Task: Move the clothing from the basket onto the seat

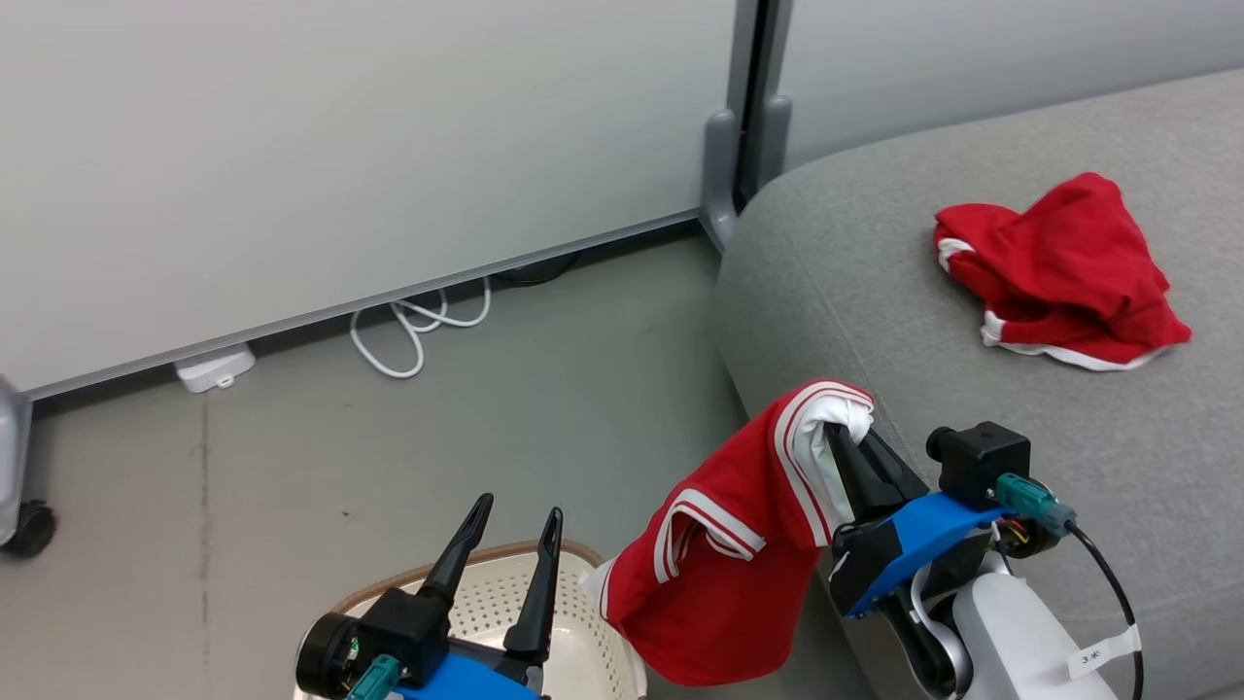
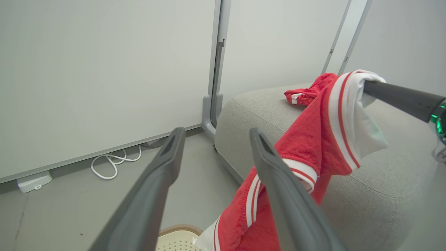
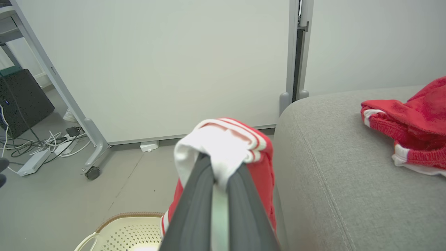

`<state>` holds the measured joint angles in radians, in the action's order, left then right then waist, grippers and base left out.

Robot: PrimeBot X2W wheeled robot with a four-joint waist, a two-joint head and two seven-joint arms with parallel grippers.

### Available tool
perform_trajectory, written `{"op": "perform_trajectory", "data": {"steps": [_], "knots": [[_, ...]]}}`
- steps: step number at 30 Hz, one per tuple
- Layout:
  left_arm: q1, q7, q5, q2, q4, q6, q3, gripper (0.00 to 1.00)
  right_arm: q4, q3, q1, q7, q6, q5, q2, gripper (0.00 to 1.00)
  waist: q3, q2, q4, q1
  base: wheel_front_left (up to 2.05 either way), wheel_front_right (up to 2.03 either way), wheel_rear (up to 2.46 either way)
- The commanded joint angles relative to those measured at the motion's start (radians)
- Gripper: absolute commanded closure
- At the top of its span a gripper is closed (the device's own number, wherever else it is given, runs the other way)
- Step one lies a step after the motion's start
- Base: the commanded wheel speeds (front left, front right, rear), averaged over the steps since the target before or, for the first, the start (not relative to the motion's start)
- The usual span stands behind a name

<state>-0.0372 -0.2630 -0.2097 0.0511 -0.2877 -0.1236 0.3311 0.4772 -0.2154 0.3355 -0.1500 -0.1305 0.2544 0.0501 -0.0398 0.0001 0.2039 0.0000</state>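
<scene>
Your right gripper [image 1: 847,435] pinches one red garment [image 1: 724,544], hanging between the basket [image 1: 486,603] and the grey seat [image 1: 972,408]; the other garment [image 1: 1059,272] lies on that cushion. Your left gripper [image 1: 515,520] gapes wide, holding nothing, above the basket. A white cable [image 1: 418,331] loops on the grey floor [image 1: 292,467] by the wall panel [image 1: 340,146].

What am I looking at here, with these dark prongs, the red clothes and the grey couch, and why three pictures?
It is a two-armed robot moving laundry. One picture comes from a camera on its head; the other two come from cameras on its wrists, looking along each gripper's two dark fingers. The right gripper is shut on a red shirt with white stripes, which hangs beside the grey sofa seat. The left gripper is open and holds nothing, above the cream laundry basket on the floor. A second red garment lies crumpled on the seat already.
</scene>
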Motion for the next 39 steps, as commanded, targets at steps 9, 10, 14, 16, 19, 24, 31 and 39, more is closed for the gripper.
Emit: {"op": "perform_trajectory", "data": {"steps": [9,10,14,16,19,24,31,39], "knots": [[-0.025,-0.003,0.002,0.000,-0.001,-0.006,0.003,0.00,-0.012,0.005,0.001,-0.004,-0.001,-0.001,0.001,1.00,-0.020,-0.0001,0.086,0.0000,0.00,0.00,0.00],[-0.026,-0.003,0.002,0.000,-0.001,-0.006,0.004,0.00,-0.012,0.006,0.002,-0.004,-0.001,0.000,0.000,1.00,-0.022,-0.0001,0.092,0.0000,0.00,0.00,0.00],[-0.031,-0.003,0.004,0.000,-0.002,-0.007,0.006,0.00,-0.012,0.005,0.002,-0.008,-0.001,0.003,0.000,1.00,-0.026,-0.0001,0.114,0.0000,0.00,0.00,0.00],[-0.033,-0.003,0.005,0.000,-0.003,-0.008,0.006,0.00,-0.011,0.007,-0.002,-0.011,-0.001,0.005,0.001,1.00,-0.028,-0.0001,0.123,0.0000,0.00,0.00,0.00],[-0.032,-0.003,0.008,0.000,-0.004,-0.007,0.008,0.00,-0.010,0.007,-0.006,-0.012,-0.001,0.006,0.000,1.00,-0.031,-0.0001,0.130,0.0000,0.00,0.00,0.00],[-0.039,-0.003,0.010,-0.001,-0.006,-0.008,0.011,0.00,-0.007,0.014,-0.001,-0.015,-0.001,0.007,0.000,1.00,-0.038,-0.0001,0.130,0.0000,0.00,0.00,0.00],[-0.057,-0.003,0.027,-0.001,-0.003,-0.007,0.015,0.00,-0.017,0.055,0.040,-0.022,-0.001,0.025,0.001,1.00,-0.073,-0.0001,0.112,0.0000,0.00,0.00,0.00],[-0.122,-0.003,0.045,0.024,0.023,-0.007,0.047,0.00,-0.109,0.186,0.186,0.030,-0.001,0.000,0.040,1.00,-0.183,-0.0001,0.074,0.0000,0.00,0.00,0.00]]}}
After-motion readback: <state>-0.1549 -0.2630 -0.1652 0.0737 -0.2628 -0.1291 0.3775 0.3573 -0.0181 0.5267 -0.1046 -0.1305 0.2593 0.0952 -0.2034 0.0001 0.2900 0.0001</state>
